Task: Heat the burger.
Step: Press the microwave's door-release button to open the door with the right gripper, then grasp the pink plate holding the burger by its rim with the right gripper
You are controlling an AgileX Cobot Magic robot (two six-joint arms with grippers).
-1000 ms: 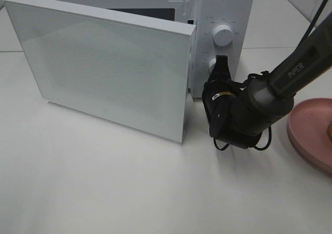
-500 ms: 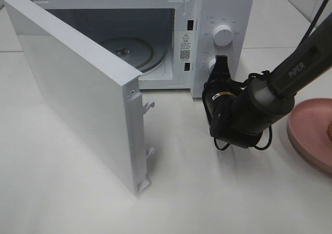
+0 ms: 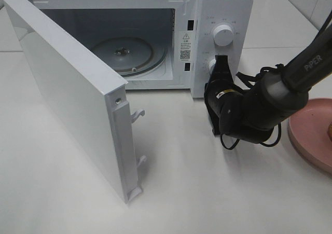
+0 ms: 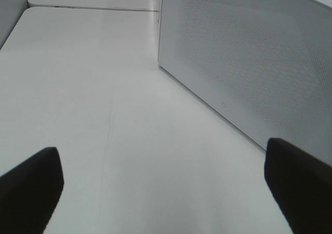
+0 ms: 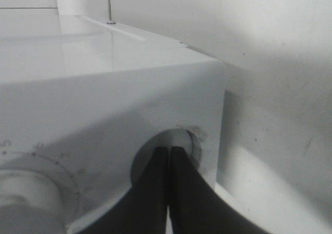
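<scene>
The clenched right gripper is at the lower button [image 5: 181, 138] of the microwave [image 3: 228, 5], the door [image 3: 67, 104] already open, the left gripper [image 4: 163, 184] held spread.

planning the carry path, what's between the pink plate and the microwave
The shut right gripper, tips at the lower knob of the microwave, and its arm; otherwise bare table. Seen in the high view.

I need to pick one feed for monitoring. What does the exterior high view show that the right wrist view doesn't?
Only exterior high: the microwave's door swung open, the turntable inside, a pink plate. Only right wrist: the fingers pressed together with no gap. Both: the right gripper at the microwave's lower knob.
</scene>
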